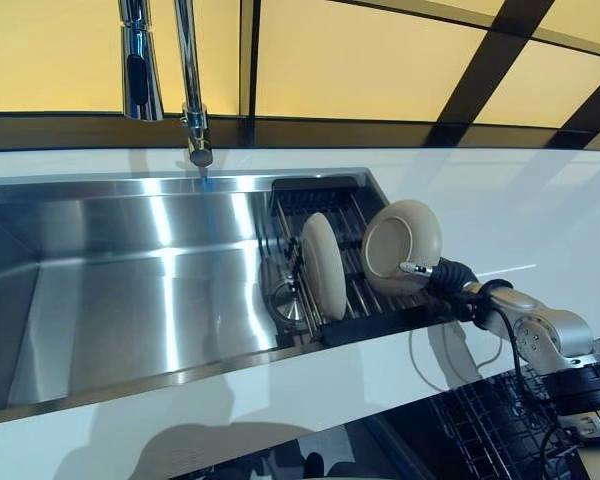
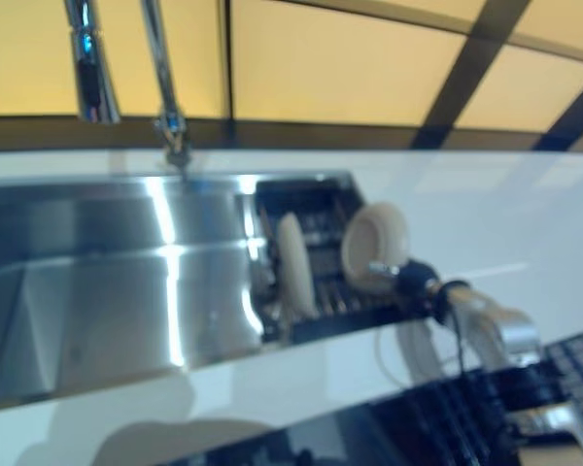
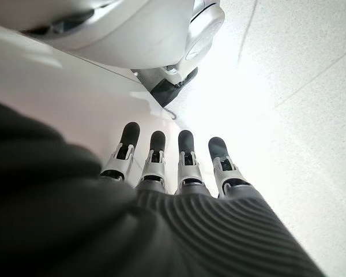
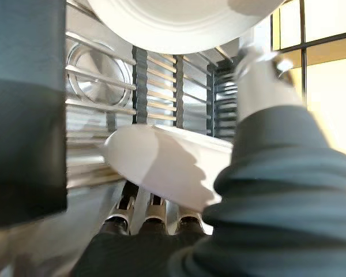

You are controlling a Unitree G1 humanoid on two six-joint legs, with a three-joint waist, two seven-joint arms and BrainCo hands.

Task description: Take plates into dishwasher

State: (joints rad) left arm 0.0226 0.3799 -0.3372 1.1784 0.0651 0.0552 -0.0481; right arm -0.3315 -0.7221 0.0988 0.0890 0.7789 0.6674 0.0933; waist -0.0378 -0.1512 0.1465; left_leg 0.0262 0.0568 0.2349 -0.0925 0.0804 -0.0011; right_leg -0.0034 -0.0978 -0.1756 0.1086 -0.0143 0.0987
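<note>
Fingers [image 4: 153,214] and thumb of the right hand [image 1: 435,272] close on a cream plate [image 1: 403,245], upright in the drying rack [image 1: 365,315] in the sink [image 1: 130,300]; second plate [image 1: 323,264] stands beside. Left hand [image 3: 179,173]: fingers straight, released.

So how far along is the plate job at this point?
Early. Nothing shows as loaded yet: no plate is visible in the dishwasher rack at lower right. Now: the right hand closes on the right plate at the sink rack, thumb over its rim. Left to do: carry it to the dishwasher, then fetch the second plate standing in the rack. The left hand is idle, open.
</note>
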